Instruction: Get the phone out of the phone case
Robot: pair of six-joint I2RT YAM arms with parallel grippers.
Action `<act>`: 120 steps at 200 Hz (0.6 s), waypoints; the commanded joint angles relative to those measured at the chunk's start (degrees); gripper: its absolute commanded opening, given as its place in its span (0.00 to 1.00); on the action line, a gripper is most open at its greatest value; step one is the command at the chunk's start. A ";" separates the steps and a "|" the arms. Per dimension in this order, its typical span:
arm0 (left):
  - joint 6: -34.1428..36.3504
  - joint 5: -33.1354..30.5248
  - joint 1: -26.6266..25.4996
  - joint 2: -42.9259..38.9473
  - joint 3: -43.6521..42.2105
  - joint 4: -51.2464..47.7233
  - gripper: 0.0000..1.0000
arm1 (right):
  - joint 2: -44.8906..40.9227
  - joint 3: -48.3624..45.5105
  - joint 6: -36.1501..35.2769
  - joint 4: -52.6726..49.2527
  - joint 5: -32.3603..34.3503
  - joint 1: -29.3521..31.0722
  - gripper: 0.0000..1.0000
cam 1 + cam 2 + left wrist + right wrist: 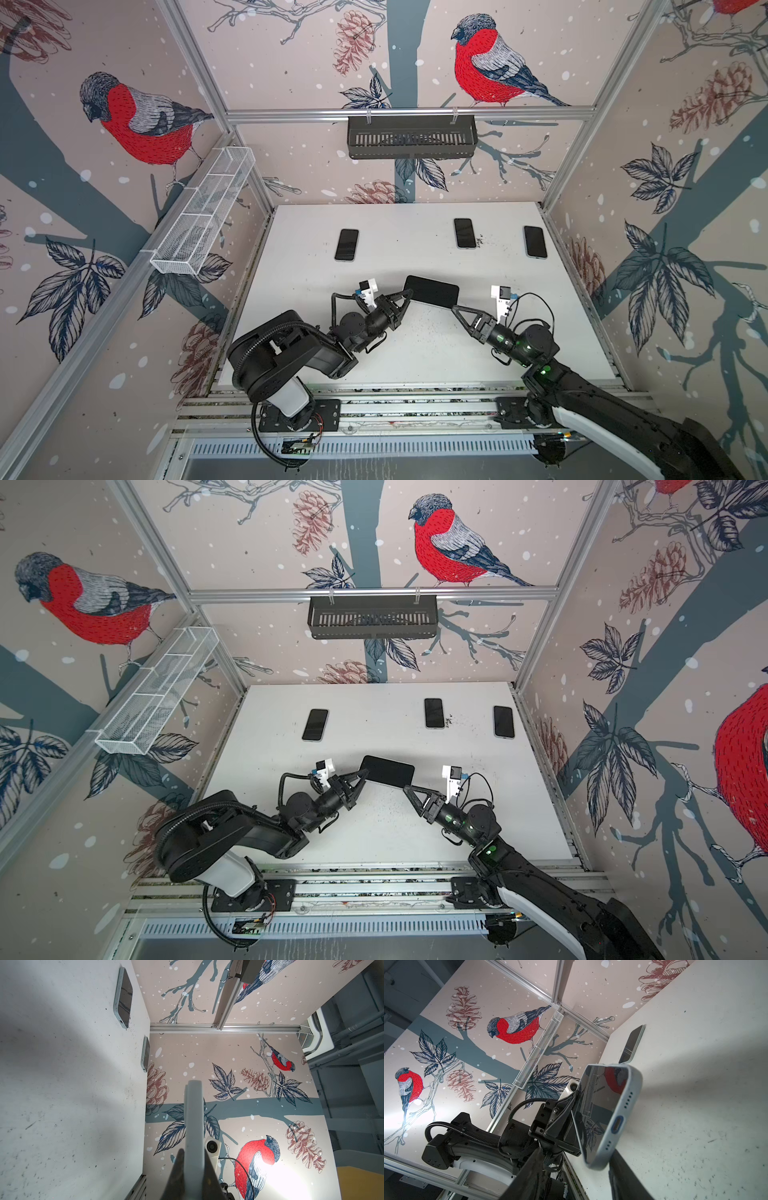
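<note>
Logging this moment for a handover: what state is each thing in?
Left gripper: shut on cased phone.
Cased phone: lifted off table, still in case, screen dark.
Right gripper: open, straddling cased phone's free end.
Three loose phones: lying flat, screens up, dark.

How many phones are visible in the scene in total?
4. Three lie on the far side of the table: left phone, middle phone, right phone. The left gripper holds the cased phone, nearer the arms. None appears hidden.
</note>
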 commanded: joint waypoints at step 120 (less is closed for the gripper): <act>1.50 -0.06 -1.01 -1.09 -0.83 14.79 0.00 | 3.19 -0.93 0.42 7.43 -1.13 -0.69 0.33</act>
